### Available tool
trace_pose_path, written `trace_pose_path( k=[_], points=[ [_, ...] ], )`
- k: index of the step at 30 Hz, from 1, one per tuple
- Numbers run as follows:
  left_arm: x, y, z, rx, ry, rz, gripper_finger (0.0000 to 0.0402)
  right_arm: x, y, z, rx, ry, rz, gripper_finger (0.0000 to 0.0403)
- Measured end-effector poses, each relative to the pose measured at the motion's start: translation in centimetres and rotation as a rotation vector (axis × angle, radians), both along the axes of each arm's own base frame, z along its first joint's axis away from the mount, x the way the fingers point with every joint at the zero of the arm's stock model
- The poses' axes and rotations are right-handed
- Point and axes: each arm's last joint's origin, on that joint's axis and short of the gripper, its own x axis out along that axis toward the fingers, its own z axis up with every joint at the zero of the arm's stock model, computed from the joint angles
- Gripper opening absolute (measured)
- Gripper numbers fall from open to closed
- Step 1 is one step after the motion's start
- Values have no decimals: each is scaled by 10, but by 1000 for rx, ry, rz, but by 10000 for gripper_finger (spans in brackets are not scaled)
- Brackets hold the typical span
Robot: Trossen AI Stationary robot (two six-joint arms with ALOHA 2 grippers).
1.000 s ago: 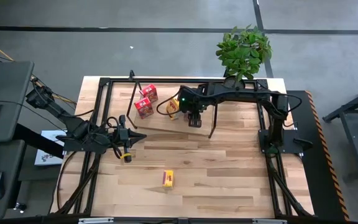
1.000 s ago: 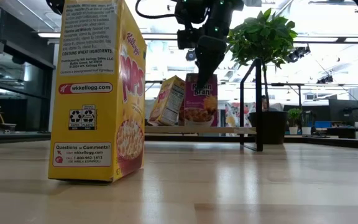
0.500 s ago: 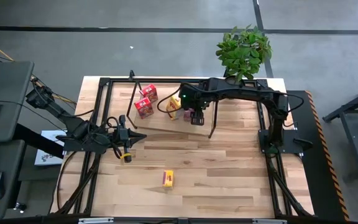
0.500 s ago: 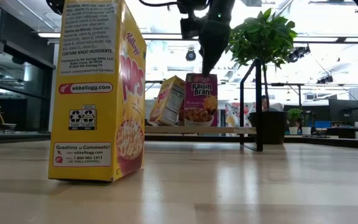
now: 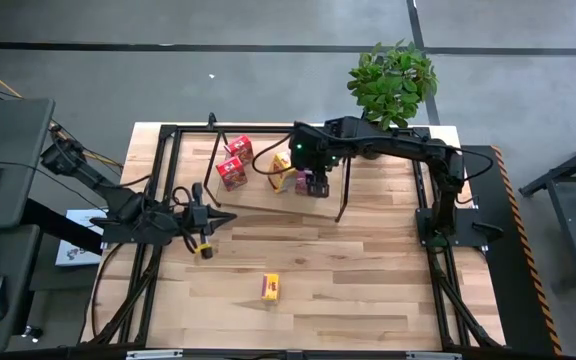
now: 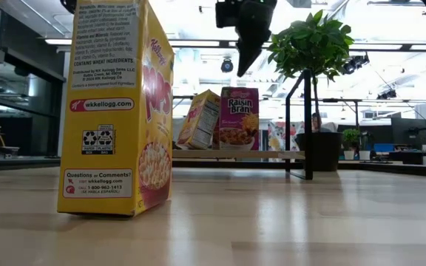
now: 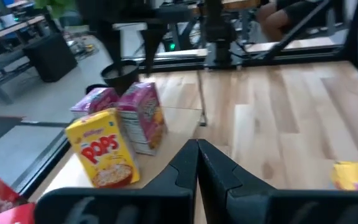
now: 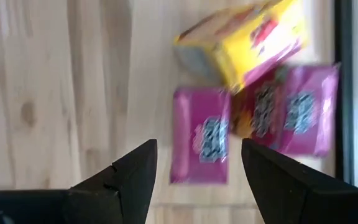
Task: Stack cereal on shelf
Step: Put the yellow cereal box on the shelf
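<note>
While the right end effector (image 8: pixel 194 168) hangs above the shelf (image 5: pixel 268 196), its two dark fingers stand well apart and hold nothing. Right under it a purple box (image 8: pixel 199 135) stands on the shelf board. Just past that one is a second purple box (image 8: pixel 303 109), and a yellow box (image 8: pixel 244 40) leans tilted against the pair. Farther along the shelf, away from this end effector, sit two red boxes (image 5: pixel 235 162), close together.

The last yellow box (image 5: pixel 270 287) is alone on the table (image 5: pixel 368 270), well apart from the shelf and from both arms. It stands upright there.

The left end effector (image 5: pixel 204 222) waits high over the table, beside the shelf, with its fingers pressed shut on nothing.

The boxes are thin card with flat, smooth, shiny printed sides and sharp corners. They look very light and probably a bit slippery. They would likely tip over at a small bump, and a hard squeeze could dent them. The best hold is probably across the two wide flat faces, near the middle, with a soft pinch. The shelf board is pale, smooth wood on thin black wire legs.
</note>
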Motion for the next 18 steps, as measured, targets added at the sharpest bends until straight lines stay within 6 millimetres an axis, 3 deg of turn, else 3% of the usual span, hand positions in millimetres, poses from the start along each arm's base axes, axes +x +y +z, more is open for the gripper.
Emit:
trace_pose_path(
  k=[7,18],
  points=[
    [9,16,2,32,-7,75,31,-9,12,0,60,75,32,226],
    [25,42,11,-16,-53,-72,120,-51,70,50,82,-137,83,226]
  ],
)
